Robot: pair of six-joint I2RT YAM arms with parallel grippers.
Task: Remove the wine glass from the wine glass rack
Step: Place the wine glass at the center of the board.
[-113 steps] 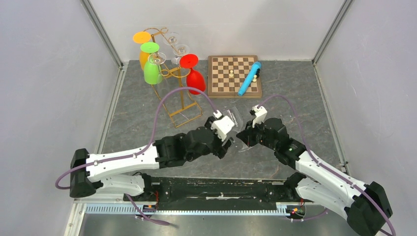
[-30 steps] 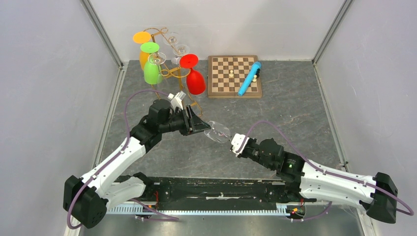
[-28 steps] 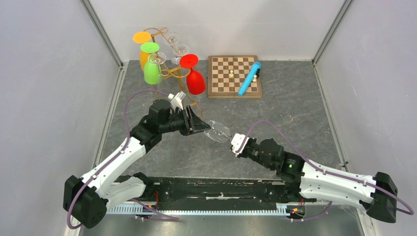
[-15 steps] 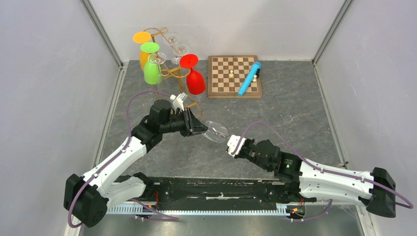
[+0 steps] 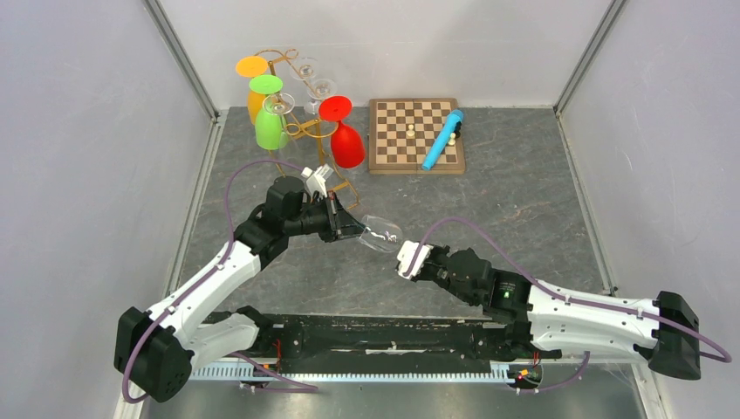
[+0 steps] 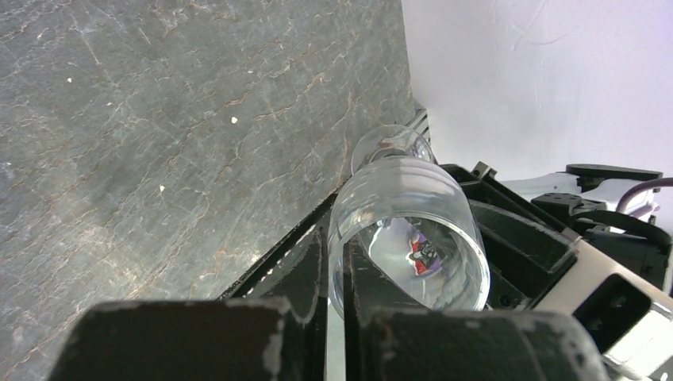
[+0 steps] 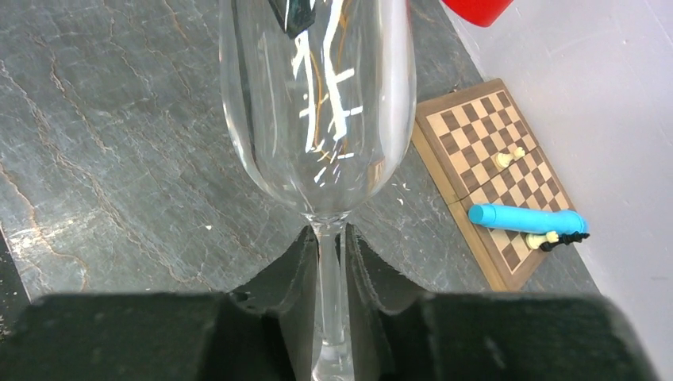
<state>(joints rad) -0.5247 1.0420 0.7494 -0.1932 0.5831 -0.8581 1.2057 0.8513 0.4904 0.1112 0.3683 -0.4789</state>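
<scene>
Wine glass (image 7: 317,103) foot hidden behind right tool (image 7: 328,242); grip unclear.

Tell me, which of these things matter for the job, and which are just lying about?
Job: clear wine glass, gold wire rack, coloured glasses hanging on it.
Lying about: chessboard, blue tube, chess pieces.

A grey, stone-veined tabletop (image 5: 524,201) lies under soft, even light, enclosed by a plain white back wall (image 5: 393,35), left wall (image 5: 78,157) and right wall (image 5: 672,131), with metal posts (image 5: 180,57) at the rear corners.
</scene>
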